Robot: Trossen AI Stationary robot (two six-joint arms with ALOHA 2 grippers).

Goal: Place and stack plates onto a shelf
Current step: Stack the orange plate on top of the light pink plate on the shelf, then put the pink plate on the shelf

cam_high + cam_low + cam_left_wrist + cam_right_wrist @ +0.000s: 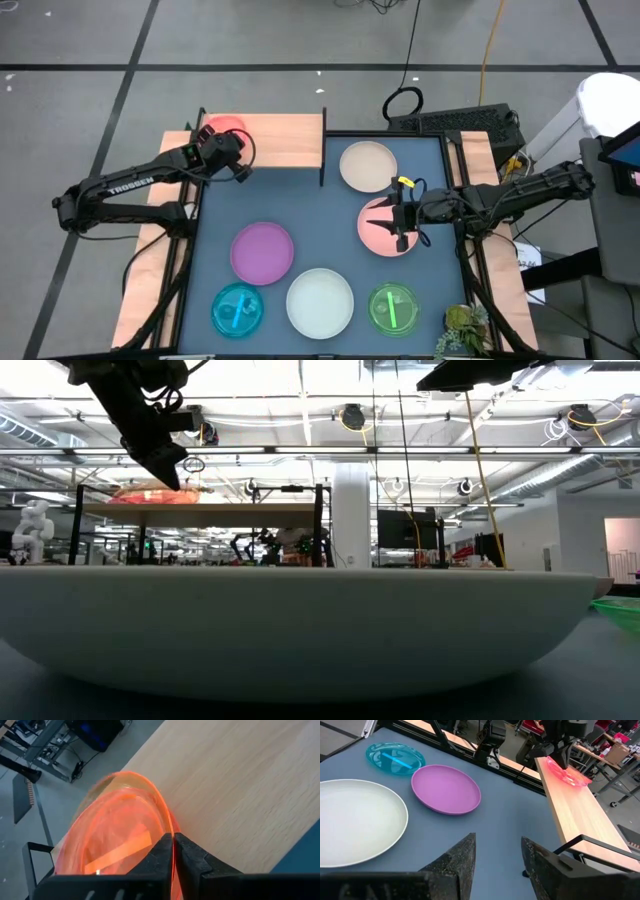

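The light-wood shelf (285, 140) stands at the table's far left. My left gripper (220, 142) is over its left end, shut on the translucent orange plate (115, 840), which lies on the shelf board (155, 495). No separate magenta plate shows. My right gripper (400, 222) hovers open over the pink plate (380, 238); its fingers (455, 857) touch nothing. On the blue table lie the cream plate (368, 165), purple plate (262, 250), pale white plate (320, 302), cyan plate (238, 308) and green plate (393, 307). My left gripper pinches the orange plate's rim (172, 837) between its two fingers (192, 862), on the side of the plate toward the table's near edge. The thin edge runs up through the shut gap. The fingers slant down from above, and the plate's underside is on the shelf board (240, 785).
Black shelf legs (322, 160) stand at the board's corners. Wooden side strips (150, 280) run along both sides of the table. A small plant (465, 330) sits at the near right corner. The shelf's right half (580, 815) is bare wood.
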